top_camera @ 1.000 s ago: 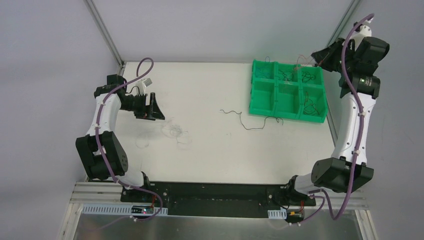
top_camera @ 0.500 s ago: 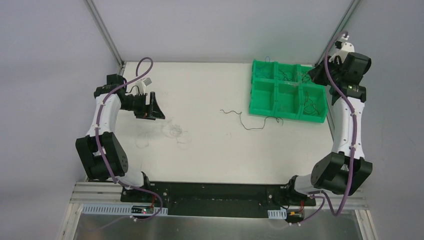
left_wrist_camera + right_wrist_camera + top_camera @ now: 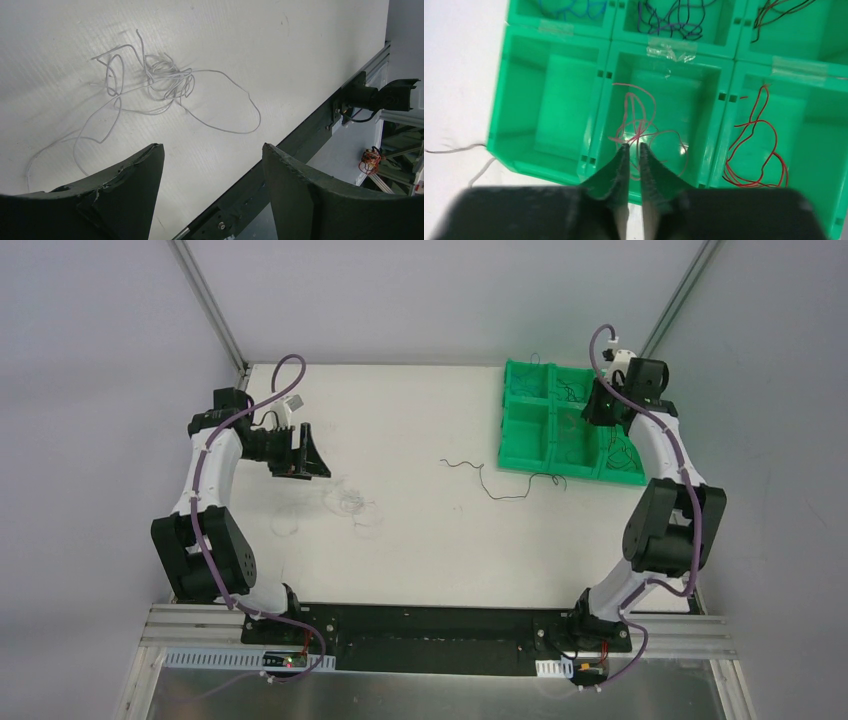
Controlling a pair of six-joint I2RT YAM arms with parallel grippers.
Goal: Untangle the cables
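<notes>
right wrist: right end effector point(image 3: 633, 146) pinching pink cable point(image 3: 639, 131) in green tray point(image 3: 606, 105)

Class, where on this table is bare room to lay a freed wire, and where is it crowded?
Free: the table between left gripper and green tray; the tray's near-left compartment. Crowded: around the whitish tangle, the black wire, the other compartments.

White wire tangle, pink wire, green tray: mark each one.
white wire tangle point(image 3: 167, 82), left wrist view, knotted middle.
pink wire point(image 3: 635, 132), right wrist view, crossing strands.
green tray point(image 3: 511, 90), right wrist view, left inner wall.
</notes>
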